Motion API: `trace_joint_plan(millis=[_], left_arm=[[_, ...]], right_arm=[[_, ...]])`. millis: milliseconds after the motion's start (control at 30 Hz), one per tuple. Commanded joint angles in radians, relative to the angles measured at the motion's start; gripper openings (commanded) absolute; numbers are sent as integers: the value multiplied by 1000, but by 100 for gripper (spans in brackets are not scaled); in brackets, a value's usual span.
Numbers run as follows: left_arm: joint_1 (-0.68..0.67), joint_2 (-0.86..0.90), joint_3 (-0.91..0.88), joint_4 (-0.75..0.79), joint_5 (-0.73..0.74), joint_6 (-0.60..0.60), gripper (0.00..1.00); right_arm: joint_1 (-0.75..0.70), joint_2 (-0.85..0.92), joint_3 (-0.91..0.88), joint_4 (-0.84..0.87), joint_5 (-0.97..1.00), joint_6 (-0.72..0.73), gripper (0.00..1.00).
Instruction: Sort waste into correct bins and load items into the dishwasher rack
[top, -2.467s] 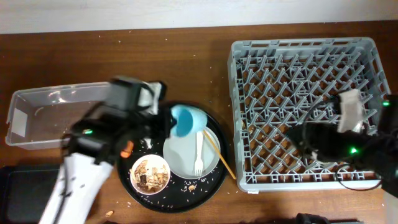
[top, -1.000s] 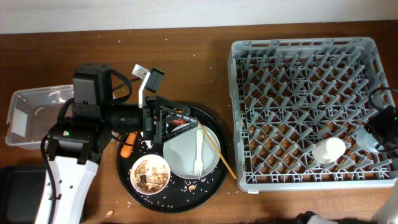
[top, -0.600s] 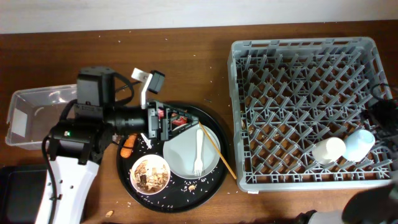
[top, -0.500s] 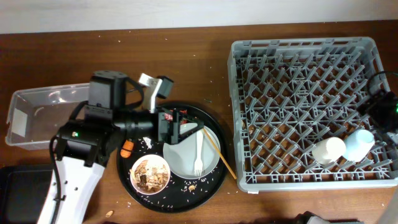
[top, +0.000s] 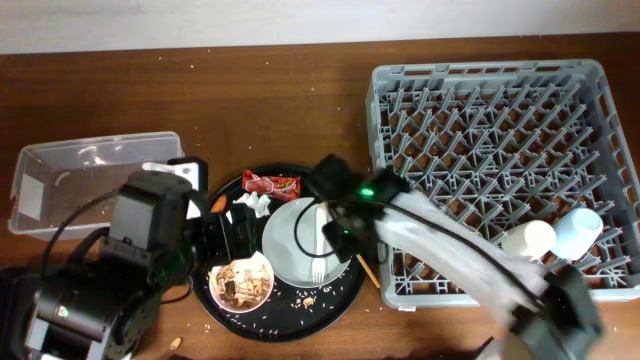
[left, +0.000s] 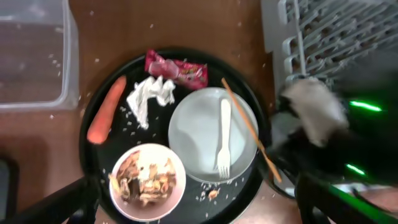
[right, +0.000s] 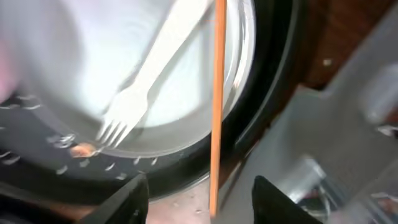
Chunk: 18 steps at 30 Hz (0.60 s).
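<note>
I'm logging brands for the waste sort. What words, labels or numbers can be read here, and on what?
No text can be read in any view.
Wrapper: any print on the red foil is too blurred to read.
Label on the tub's left end: a white patch with no legible writing.
Nothing else shows any lettering.

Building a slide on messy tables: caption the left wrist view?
Round black tray holding a carrot, tissue, red wrapper, scrap-filled bowl, and plate with fork and chopstick.
</note>
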Motion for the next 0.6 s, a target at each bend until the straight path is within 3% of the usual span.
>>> trace_joint_plan(millis=[0, 67, 167, 200, 300, 467, 567], left_arm=[[3, 1, 11, -24, -35, -11, 99], [3, 2, 11, -25, -38, -11, 99], [3, 1, 11, -26, -38, -11, 99], [3, 1, 11, -26, -38, -10, 99], [3, 1, 11, -26, -38, -10, 99], [3, 1, 11, -23, -37, -10, 99], [3, 1, 11, -26, -37, -10, 99]], right_arm=[[6, 160, -5, 39, 43, 5, 47], [5, 228, -5, 101, 43, 5, 42], [5, 235, -6, 120, 43, 5, 22], [5, 235, -6, 121, 43, 6, 21], [4, 231, -4, 117, 53, 6, 4], [-6, 51, 222, -90, 69, 56, 4], [-159, -67, 292, -135, 69, 122, 4]])
